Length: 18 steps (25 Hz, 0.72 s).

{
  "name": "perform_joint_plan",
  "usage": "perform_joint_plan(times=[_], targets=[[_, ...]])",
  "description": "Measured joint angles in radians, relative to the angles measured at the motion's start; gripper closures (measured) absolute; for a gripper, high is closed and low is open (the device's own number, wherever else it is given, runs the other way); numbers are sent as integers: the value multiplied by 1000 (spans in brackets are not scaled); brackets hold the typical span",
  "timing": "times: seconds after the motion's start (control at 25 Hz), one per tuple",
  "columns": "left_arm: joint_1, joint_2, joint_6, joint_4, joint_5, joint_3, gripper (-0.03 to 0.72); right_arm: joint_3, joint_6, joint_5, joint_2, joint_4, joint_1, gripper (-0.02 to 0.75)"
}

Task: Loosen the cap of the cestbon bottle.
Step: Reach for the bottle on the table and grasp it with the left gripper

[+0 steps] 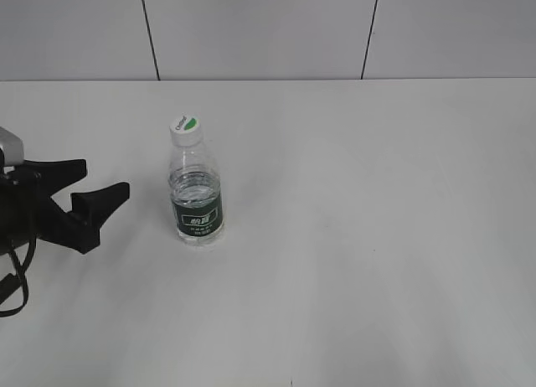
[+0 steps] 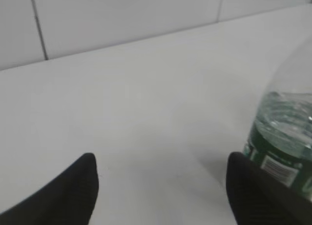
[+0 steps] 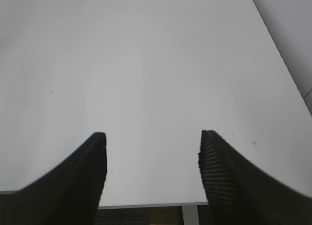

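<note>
exterior view showed the cestbon bottle standing straight up on the white worktop. the cap sat on top of the bottle and looked screwed on, with its green patch facing up. water filled the bottle up to about its shoulder.

the left tool was beside the bottle, on its left, close but not touching. its two black fingers were spread apart and held nothing. in the left wrist view the left tool was wide open too, and the bottle stood just past one finger, off to the side and not between the two.

the right tool could only be seen in the right wrist view. its fingers were spread apart over bare worktop near the edge, and the bottle was not in that view, so it seemed to be well away from the bottle.

it looked like the job had hardly begun. nothing held the bottle, and nothing touched the cap. one tool probably had to hold the bottle firm, and the other had to pinch the cap and turn it.
</note>
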Motion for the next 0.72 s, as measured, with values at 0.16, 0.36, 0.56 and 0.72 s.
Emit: perform_joint_plan(times=[0.16,0.36,0.56,0.72], targets=[[44,30,-10,162,-4,-31,190,0,0,0,0,0,0,276],[82,30,-13,349,-8,-42,190,0,0,0,0,0,0,276],[84,30,-13,489,-8,-43,190,0,0,0,0,0,0,276],[95,30,-13,562,-9,-66,190,0,0,0,0,0,0,276]])
